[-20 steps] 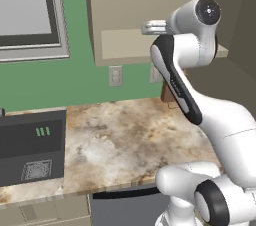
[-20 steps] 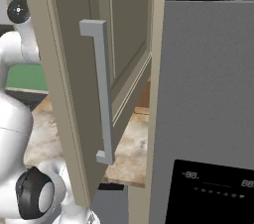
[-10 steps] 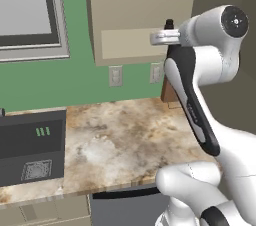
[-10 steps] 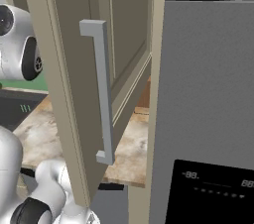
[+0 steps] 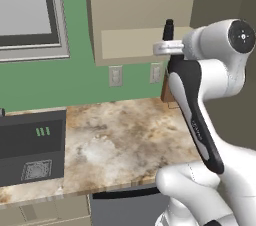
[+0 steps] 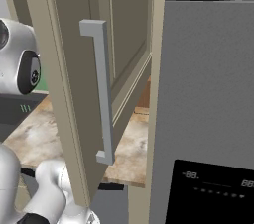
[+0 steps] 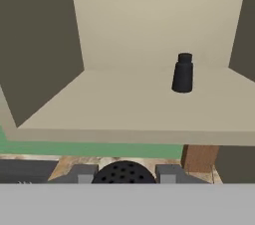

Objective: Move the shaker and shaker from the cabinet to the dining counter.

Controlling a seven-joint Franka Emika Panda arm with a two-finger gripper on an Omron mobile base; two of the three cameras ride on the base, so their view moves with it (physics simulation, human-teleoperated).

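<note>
Nearest, the tool (image 7: 123, 174) is clamped narrowly around a small black shaker with a perforated top (image 7: 123, 172), held just outside the front lip of the beige wall cabinet's plain shelf (image 7: 124, 114). Below lies the marbled brown-and-beige tabletop (image 5: 120, 140). Farther in, a second black bottle-shaped shaker (image 7: 183, 72) stands upright right of centre, near the back wall, with bare shelf around it.
</note>
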